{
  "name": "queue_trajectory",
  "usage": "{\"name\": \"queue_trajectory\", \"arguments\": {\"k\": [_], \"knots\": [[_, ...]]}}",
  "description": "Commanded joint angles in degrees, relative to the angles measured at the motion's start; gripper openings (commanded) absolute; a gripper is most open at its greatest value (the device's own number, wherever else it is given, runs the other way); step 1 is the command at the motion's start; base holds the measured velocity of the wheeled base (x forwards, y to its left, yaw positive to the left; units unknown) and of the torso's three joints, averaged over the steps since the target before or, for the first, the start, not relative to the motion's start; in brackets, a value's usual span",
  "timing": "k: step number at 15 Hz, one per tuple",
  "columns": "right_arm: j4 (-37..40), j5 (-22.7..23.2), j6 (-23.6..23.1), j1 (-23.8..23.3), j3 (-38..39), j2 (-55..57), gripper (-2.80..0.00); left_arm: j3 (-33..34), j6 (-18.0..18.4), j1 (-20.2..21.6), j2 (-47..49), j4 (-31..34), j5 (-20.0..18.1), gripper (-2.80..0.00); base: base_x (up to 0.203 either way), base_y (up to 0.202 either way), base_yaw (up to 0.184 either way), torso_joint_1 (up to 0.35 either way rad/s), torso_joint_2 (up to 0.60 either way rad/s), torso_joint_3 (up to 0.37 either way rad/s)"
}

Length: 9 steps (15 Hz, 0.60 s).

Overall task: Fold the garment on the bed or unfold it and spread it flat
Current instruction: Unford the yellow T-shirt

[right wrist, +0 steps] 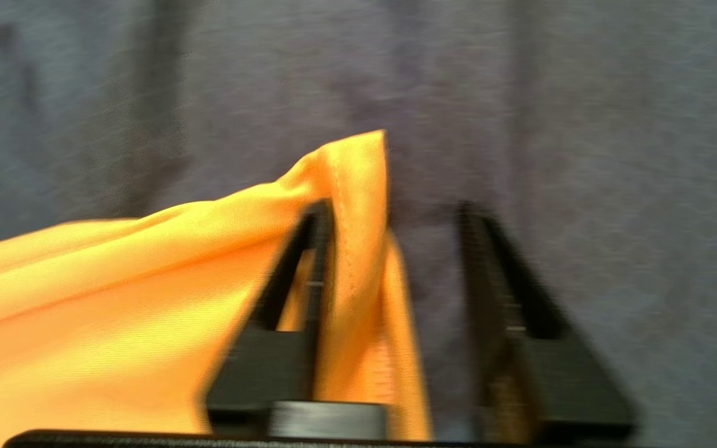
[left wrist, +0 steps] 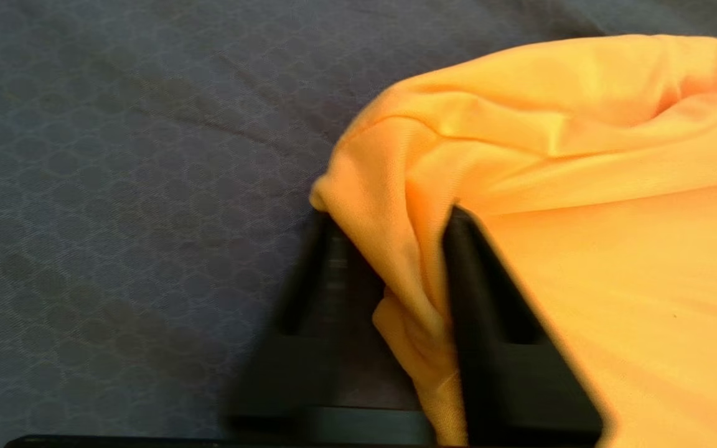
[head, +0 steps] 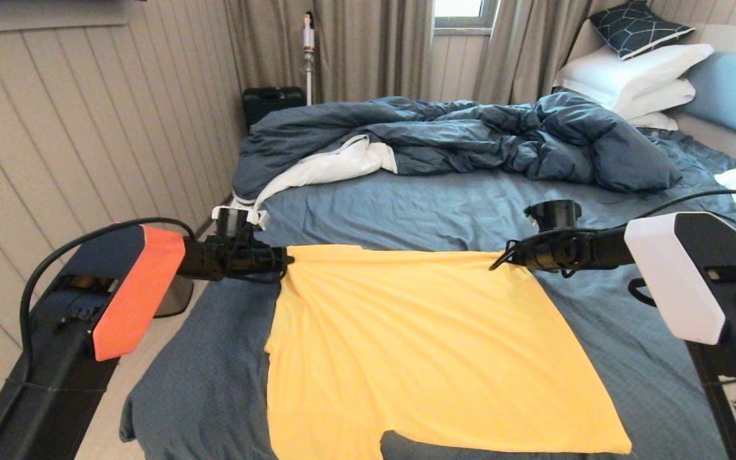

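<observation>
The bright yellow-orange garment (head: 419, 345) lies spread on the slate-blue bed (head: 438, 204), near edge towards me. My left gripper (head: 286, 260) is at its far left corner, my right gripper (head: 494, 263) at its far right corner. In the left wrist view the left gripper (left wrist: 396, 218) stands open; a bunched fold of the garment (left wrist: 582, 186) lies loose between its fingers, against one of them. In the right wrist view the right gripper (right wrist: 396, 211) is open too; the hemmed corner of the garment (right wrist: 116, 298) rests against one finger, and bare sheet shows beside the other.
The rumpled dark blue duvet (head: 470, 134) with white underside lies across the far half of the bed. White pillows (head: 636, 70) are stacked at the far right by the light blue headboard (head: 735, 96). The bed's left edge runs below my left arm.
</observation>
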Motion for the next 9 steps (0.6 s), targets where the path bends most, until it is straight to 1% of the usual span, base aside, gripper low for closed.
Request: {"name": "queue_trajectory", "arguments": {"k": [1,6,8,9], "knots": [[-0.07,0.14,0.07,-0.08,0.09,-0.31,0.00,0.07,-0.18,-0.08,-0.60,-0.10,-0.21,0.00,0.000,0.000,0.000,0.000,0.00,0.000],[0.15,0.32,0.16,-0.65,0.17,-2.71,0.00,1.08,-0.66,0.44,-2.76,-0.10,0.43,0.00,0.000,0.000,0.000,0.000,0.00,0.000],[0.29,0.32,0.34,-0.80,0.45,-3.67,0.00,1.67,-1.64,0.71,-4.39,-0.10,0.68,0.00,0.000,0.000,0.000,0.000,0.00,0.000],[0.44,0.32,0.49,-1.20,0.68,-4.42,0.00,2.06,-2.86,0.78,-5.64,-0.10,0.93,0.00,0.000,0.000,0.000,0.000,0.00,0.000]]}}
